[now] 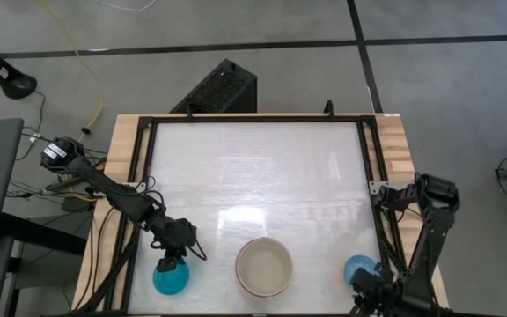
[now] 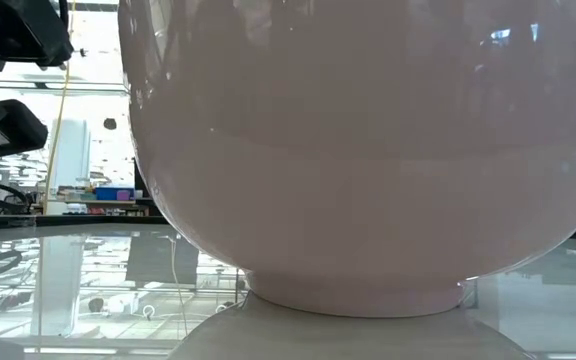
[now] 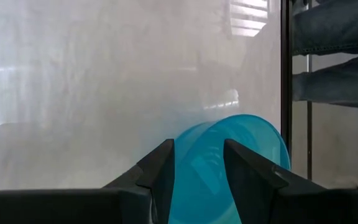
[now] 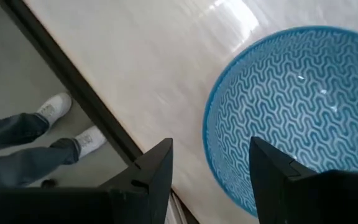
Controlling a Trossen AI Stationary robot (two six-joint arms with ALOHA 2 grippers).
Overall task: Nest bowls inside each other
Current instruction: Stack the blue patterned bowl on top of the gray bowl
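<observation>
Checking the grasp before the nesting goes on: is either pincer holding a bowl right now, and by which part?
The left pincer is part open above the teal-blue bowl, holding nothing. The right pincer is open beside the light blue bowl, holding nothing.

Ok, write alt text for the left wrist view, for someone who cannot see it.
The left claw is part open over a translucent teal-blue bowl, its two dark fingers apart above the bowl, which stands on the pale, glossy table. Past the table's black frame, a person's legs in blue jeans show.
</observation>
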